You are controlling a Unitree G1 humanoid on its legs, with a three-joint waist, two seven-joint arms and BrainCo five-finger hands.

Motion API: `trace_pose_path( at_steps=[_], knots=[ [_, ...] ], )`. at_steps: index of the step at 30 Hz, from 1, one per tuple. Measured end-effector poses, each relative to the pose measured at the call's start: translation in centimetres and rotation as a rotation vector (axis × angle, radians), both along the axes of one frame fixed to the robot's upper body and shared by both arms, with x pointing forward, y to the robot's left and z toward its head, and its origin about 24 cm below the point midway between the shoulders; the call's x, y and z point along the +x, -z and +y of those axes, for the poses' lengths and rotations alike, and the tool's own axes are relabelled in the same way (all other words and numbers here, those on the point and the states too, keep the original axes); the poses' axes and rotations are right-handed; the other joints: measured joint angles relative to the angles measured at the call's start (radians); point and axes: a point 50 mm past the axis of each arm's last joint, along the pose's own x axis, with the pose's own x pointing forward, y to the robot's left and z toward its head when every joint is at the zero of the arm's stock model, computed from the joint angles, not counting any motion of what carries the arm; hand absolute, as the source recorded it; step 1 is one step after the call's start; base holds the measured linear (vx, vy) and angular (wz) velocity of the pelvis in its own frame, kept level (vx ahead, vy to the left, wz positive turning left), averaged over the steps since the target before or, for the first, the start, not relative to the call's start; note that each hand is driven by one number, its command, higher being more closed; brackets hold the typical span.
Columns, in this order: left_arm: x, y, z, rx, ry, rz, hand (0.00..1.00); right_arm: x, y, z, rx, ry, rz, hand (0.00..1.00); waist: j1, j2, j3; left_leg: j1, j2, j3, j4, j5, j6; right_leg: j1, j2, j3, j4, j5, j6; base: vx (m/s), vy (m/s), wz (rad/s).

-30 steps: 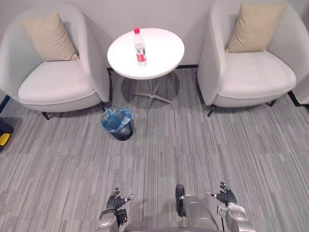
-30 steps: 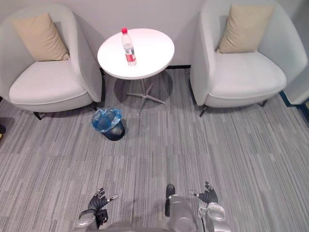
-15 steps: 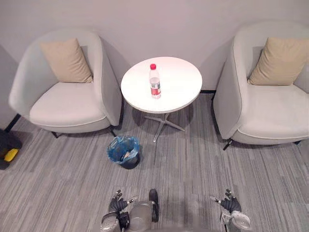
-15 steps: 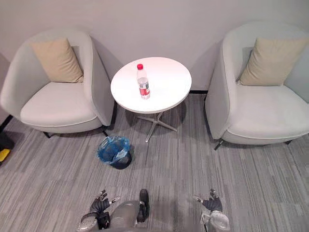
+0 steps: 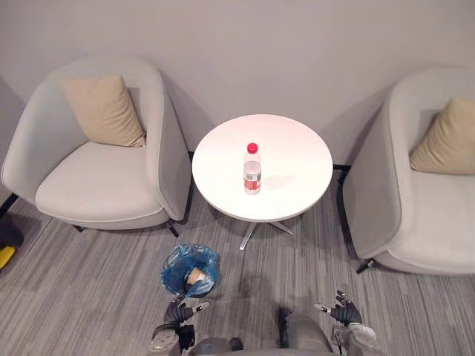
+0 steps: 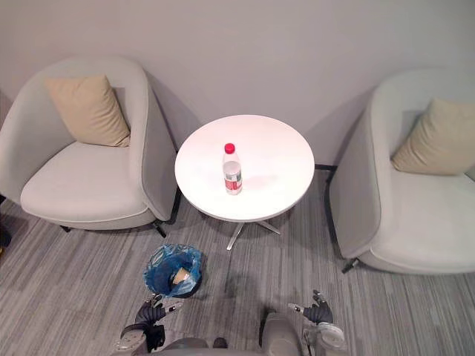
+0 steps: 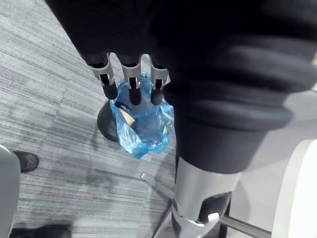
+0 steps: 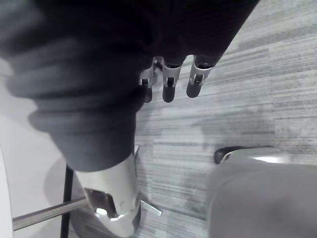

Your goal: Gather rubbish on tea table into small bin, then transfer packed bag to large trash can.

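Grey carpet [image 5: 89, 297], bottle [image 5: 252, 170] on round table [image 5: 297, 156] between 2 armchairs [image 5: 96, 185], bin [image 5: 191, 271] near its base, left hand [image 5: 177, 313], right hand [image 5: 343, 312] slack-fingered

Upright bottle [image 5: 252, 170] on table [image 5: 297, 159]; blue-bagged bin [image 5: 190, 270]

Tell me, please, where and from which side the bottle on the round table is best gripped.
Probably round its mid-body at the label, from the near side: the bottle stands upright near the middle of the table, nothing beside it, its red cap narrow.
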Motion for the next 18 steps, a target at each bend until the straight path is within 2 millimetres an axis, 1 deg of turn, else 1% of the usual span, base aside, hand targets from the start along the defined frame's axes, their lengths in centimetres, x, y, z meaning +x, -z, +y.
trace_pose_path(
  at_steps=[1,2,3,4,5,6,7,8,9,10,12,13,14,16,18],
  knots=[
    [-0.2,0.2,-0.5,-0.017,-0.013,0.010,0.00,-0.1,0.0,-0.2,-0.005,0.004,0.003,0.00,0.004,0.017,-0.004,0.000,0.024,-0.019,0.004,-0.009,-0.012,0.008,0.014,-0.022,0.009,-0.018,-0.006,0.20,-0.204,0.32],
    [-0.5,0.3,-0.7,-0.025,-0.018,0.016,0.00,0.0,-0.1,-0.2,-0.005,0.005,-0.003,0.00,0.004,0.027,-0.010,-0.003,0.041,-0.026,0.008,-0.022,-0.027,0.008,0.024,-0.041,0.010,-0.034,-0.017,0.29,-0.286,0.62],
    [-0.5,0.4,-1.1,-0.037,-0.021,0.017,0.00,0.1,-0.2,-0.1,-0.003,0.011,-0.013,0.00,-0.004,0.040,-0.008,-0.013,0.070,-0.054,0.035,-0.035,-0.045,0.024,0.033,-0.091,0.011,-0.068,-0.029,0.23,-0.231,0.73],
    [-0.2,0.3,-1.2,-0.041,-0.018,0.008,0.00,0.0,-0.1,0.1,0.004,0.017,-0.009,0.00,-0.005,0.038,-0.003,-0.027,0.077,-0.057,0.081,-0.041,-0.056,0.045,0.033,-0.110,0.006,-0.079,-0.035,0.22,-0.226,0.83],
    [0.0,0.2,-1.4,-0.046,-0.017,0.001,0.00,-0.3,0.0,0.3,0.008,0.020,-0.007,0.00,-0.005,0.037,-0.001,-0.053,0.087,-0.055,0.155,-0.052,-0.072,0.071,0.034,-0.128,-0.006,-0.087,-0.036,0.16,-0.219,0.71],
    [0.4,-0.1,-1.7,-0.057,-0.020,-0.022,0.00,-0.3,-0.4,0.6,0.011,0.015,-0.032,0.00,0.005,0.033,0.005,-0.129,0.115,-0.017,0.362,-0.058,-0.086,0.139,0.041,-0.157,-0.041,-0.102,-0.056,0.15,-0.212,0.60],
    [0.5,-0.2,-1.7,-0.056,-0.020,-0.034,0.00,-0.3,-0.6,0.8,0.011,0.008,-0.051,0.00,0.006,0.032,0.007,-0.173,0.145,0.024,0.473,-0.066,-0.088,0.173,0.049,-0.172,-0.061,-0.108,-0.066,0.16,-0.229,0.44],
    [0.5,-0.3,-1.7,-0.058,-0.019,-0.035,0.00,0.0,-0.8,0.9,0.012,0.010,-0.067,0.00,0.008,0.040,0.008,-0.196,0.170,0.060,0.530,-0.068,-0.084,0.197,0.055,-0.180,-0.072,-0.111,-0.068,0.08,-0.120,0.13],
    [0.4,-0.2,-1.8,-0.063,-0.018,-0.033,0.00,0.1,-0.9,0.9,0.011,0.013,-0.074,0.00,0.009,0.044,0.007,-0.213,0.187,0.088,0.551,-0.072,-0.077,0.211,0.057,-0.182,-0.076,-0.116,-0.068,0.10,-0.104,0.04],
    [0.3,-0.2,-2.0,-0.072,-0.015,-0.033,0.00,0.7,-1.1,0.9,0.010,0.010,-0.090,0.00,0.007,0.048,0.006,-0.242,0.199,0.111,0.537,-0.074,-0.073,0.222,0.057,-0.181,-0.082,-0.122,-0.067,0.11,-0.045,-0.08],
    [0.4,-0.2,-2.1,-0.076,-0.012,-0.034,0.00,1.2,-1.3,0.8,0.007,0.007,-0.104,0.00,0.015,0.056,0.001,-0.260,0.191,0.111,0.396,-0.066,-0.072,0.225,0.055,-0.163,-0.091,-0.118,-0.060,0.14,0.006,-0.18],
    [0.3,-0.2,-2.2,-0.079,-0.013,-0.031,0.00,1.2,-1.4,0.7,0.006,0.009,-0.103,0.00,0.016,0.066,-0.005,-0.253,0.186,0.097,0.274,-0.025,-0.075,0.230,0.058,-0.163,-0.081,-0.125,-0.053,0.25,0.103,-0.12],
    [0.3,-0.1,-2.5,-0.087,-0.013,-0.029,0.00,0.8,-1.3,0.2,-0.009,0.015,-0.089,0.00,0.015,0.091,-0.016,-0.237,0.178,0.070,0.171,0.078,-0.075,0.225,0.065,-0.154,-0.056,-0.145,-0.043,0.22,0.098,-0.09],
    [0.3,0.0,-2.4,-0.085,-0.012,-0.023,0.00,0.4,-1.1,0.3,-0.010,0.027,-0.079,0.00,0.029,0.069,-0.022,-0.194,0.151,0.080,0.124,0.094,-0.074,0.235,0.052,-0.118,-0.062,-0.150,-0.034,0.21,0.078,-0.15],
    [0.6,-0.1,-2.4,-0.083,-0.009,-0.031,0.00,0.5,-1.2,0.4,-0.007,0.029,-0.082,0.00,0.030,0.060,-0.025,-0.181,0.138,0.090,0.091,0.098,-0.069,0.235,0.036,-0.111,-0.073,-0.150,-0.033,0.14,0.081,-0.11]
  ],
)
